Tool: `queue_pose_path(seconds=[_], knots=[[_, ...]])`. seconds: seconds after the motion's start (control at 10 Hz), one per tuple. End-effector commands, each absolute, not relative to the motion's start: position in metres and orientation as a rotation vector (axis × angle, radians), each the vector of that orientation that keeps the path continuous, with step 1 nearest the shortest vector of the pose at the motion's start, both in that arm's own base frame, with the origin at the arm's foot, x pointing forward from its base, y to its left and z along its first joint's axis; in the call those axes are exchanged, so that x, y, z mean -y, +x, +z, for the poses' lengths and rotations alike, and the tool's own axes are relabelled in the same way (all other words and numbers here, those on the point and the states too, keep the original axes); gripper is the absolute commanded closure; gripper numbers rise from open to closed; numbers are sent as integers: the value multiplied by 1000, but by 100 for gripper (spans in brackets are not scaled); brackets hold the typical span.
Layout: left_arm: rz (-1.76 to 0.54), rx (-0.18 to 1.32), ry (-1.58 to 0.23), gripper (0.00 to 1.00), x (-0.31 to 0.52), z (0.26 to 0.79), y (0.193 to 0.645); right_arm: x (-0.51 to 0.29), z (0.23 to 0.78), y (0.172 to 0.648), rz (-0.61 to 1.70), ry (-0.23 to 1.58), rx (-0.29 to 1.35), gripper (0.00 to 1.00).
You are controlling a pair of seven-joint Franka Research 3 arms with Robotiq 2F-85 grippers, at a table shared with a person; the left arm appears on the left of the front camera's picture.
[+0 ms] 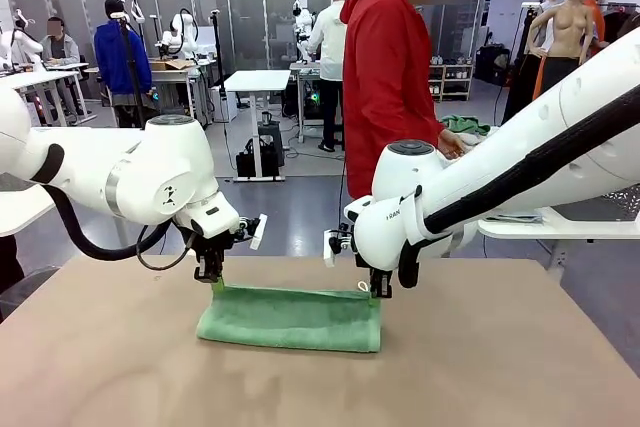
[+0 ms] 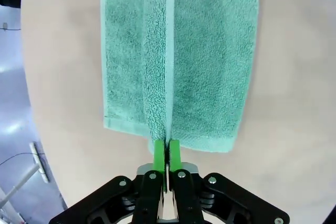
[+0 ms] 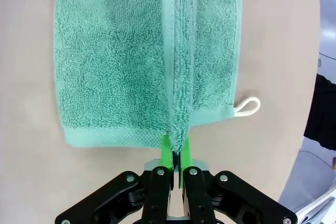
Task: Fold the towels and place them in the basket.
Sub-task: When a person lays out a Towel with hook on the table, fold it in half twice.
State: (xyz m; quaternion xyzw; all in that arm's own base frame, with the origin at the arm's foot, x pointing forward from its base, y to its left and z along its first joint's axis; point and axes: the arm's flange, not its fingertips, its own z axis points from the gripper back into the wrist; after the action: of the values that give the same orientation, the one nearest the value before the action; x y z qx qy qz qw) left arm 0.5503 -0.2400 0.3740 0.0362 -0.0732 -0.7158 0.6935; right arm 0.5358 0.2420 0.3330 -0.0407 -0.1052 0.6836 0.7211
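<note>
Low in the middle of the front view, the mint green towel [image 1: 290,319] lies on the table [image 1: 100,367], looking soft, light and floppy, with the left gripper [image 1: 212,275] and right gripper [image 1: 380,289] each clamped on 1 end of its raised fold, probably the surest hold.

A: How far does the towel [image 2: 210,51] run in the left wrist view?
B: Can't tell. The top edge cuts it off, and the right wrist view does the same.
A: The pad [image 2: 158,153] tips?
B: Buried in the pinched ridge, on the left gripper [image 2: 167,148] and the right gripper [image 3: 176,149] alike.
A: And from the front?
B: The towel's far side sits behind its raised edge. The left arm [image 1: 120,182] and right arm [image 1: 520,172] run off the sides, and the right one hides the person [image 1: 385,77] below the jacket.
</note>
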Motion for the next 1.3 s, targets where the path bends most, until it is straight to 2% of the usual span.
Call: queue_pose_path(seconds=[0.0, 0.2, 0.3, 0.4, 0.5, 0.6, 0.7, 0.8, 0.9, 1.0, 1.1, 1.2], knots=[[-1588, 117, 105, 96, 242, 372, 567, -242, 327, 552, 1509, -95, 257, 93], [-1579, 113, 100, 96, 242, 365, 572, -243, 321, 557, 1518, -121, 264, 93], [-1574, 118, 109, 76, 242, 362, 573, -242, 320, 558, 1522, -139, 280, 73], [-1573, 130, 122, 76, 241, 362, 576, -240, 320, 559, 1524, -155, 301, 73], [-1563, 141, 147, 56, 238, 361, 575, -238, 320, 559, 1528, -163, 318, 53], [-1553, 151, 159, 72, 235, 361, 572, -237, 323, 558, 1524, -163, 331, 70], [-1555, 141, 114, 37, 230, 365, 570, -236, 326, 554, 1515, -147, 328, 34], [-1555, 145, 60, 54, 223, 377, 559, -235, 334, 548, 1498, -115, 330, 50], [-1571, 135, 11, 19, 211, 392, 547, -232, 347, 539, 1468, -86, 316, 14], [-1606, 123, -65, 35, 193, 409, 533, -225, 366, 525, 1409, -21, 313, 31], [-1645, 153, -112, 0, 175, 421, 521, -217, 382, 510, 1374, 19, 324, 0], [-1666, 178, -153, 0, 159, 430, 514, -207, 396, 496, 1267, 54, 337, 0]])
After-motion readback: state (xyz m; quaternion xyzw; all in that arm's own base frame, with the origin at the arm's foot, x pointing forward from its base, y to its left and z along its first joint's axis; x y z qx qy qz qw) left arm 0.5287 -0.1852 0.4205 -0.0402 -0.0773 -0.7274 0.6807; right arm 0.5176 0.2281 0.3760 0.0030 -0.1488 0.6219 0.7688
